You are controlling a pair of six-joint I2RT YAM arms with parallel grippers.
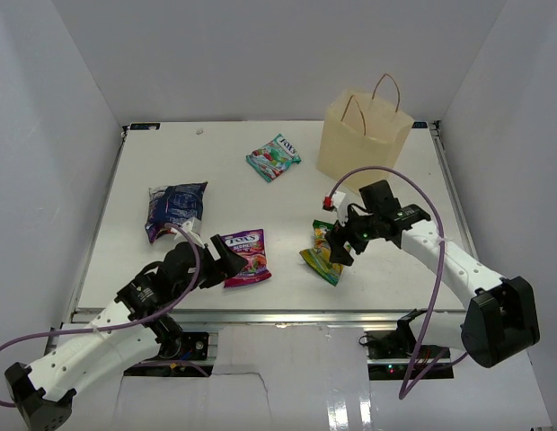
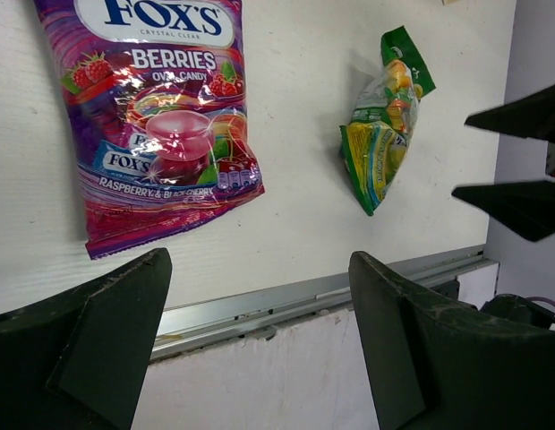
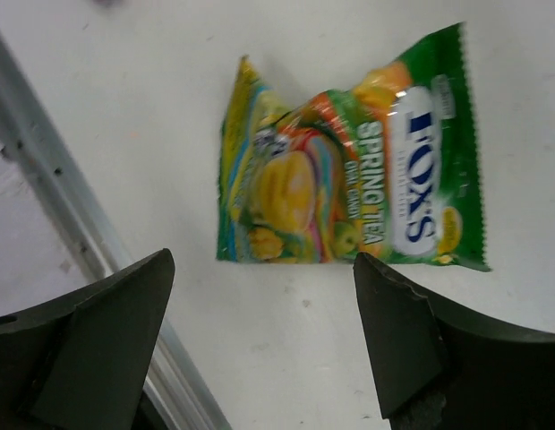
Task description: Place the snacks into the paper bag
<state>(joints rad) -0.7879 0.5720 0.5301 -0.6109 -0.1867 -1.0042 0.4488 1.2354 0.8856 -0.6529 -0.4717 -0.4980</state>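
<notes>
So, biggest first: the white tabletop (image 1: 171, 153) has the upright tan kraft paper bag with twisted-cord handles (image 1: 364, 135) standing in the far right corner, mouth up, and I can't tell if anything's inside it. Every snack I can see is out on the table. The crinkly dark blue candy packet (image 1: 175, 206) lies on the left. The glossy purple berry candy packet (image 2: 161, 116) lies flat just in front of the left gripper (image 2: 260, 305), whose fingers are spread wide with nothing between them. The green-yellow spring tea candy packet (image 3: 349, 193) lies near the front rail with the right gripper (image 3: 260, 305) hanging right over it, fingers also wide apart and not touching it. The small teal candy packet (image 1: 273, 157) sits toward the back, left of the bag. What worries me: these packets are flat and slick, so a pinch coming straight down could skate off or catch only a corner, and then it drops on the way over. The bag looks light, so clipping its rim or a handle could tip it.
</notes>
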